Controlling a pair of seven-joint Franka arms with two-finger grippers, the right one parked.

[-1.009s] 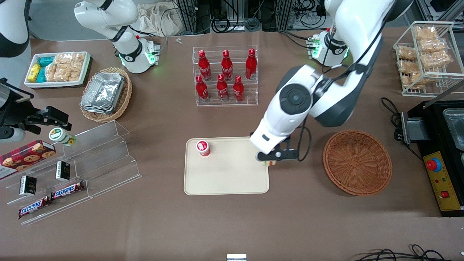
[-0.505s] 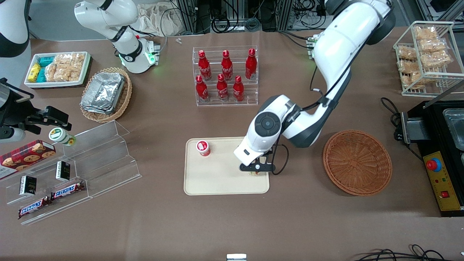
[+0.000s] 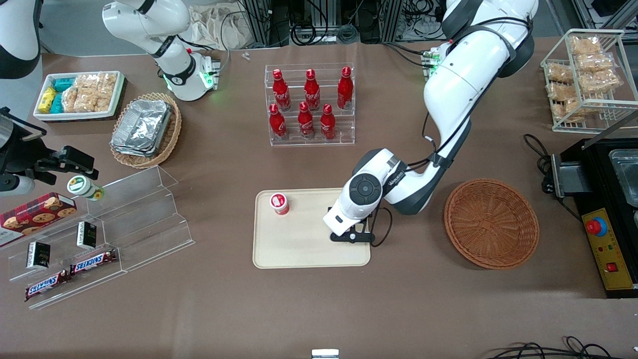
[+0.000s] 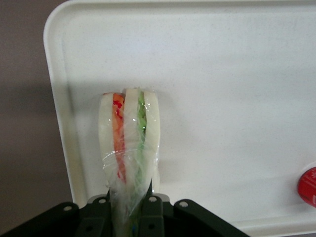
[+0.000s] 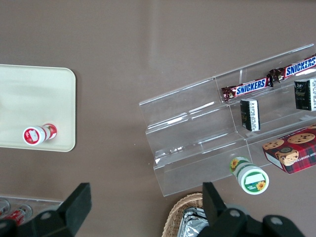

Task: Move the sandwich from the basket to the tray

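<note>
While our front camera hides it under the gripper [image 3: 352, 236], we see the wrapped triangular sandwich [image 4: 129, 143] from the wrist. Jaws pinch its wrap above the cream plastic tray [image 4: 237, 74].

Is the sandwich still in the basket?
No, the basket holds nothing; the hand grips the wrapped sandwich over the tray.

One sandwich [image 4: 129, 143] in the gripper [image 4: 129, 207], over one tray [image 3: 279, 249]. Six red bottles [image 3: 311, 89], two wicker baskets [image 3: 491, 224], two Snickers bars [image 3: 92, 262], and two small lidded cups [image 3: 279, 203].
</note>
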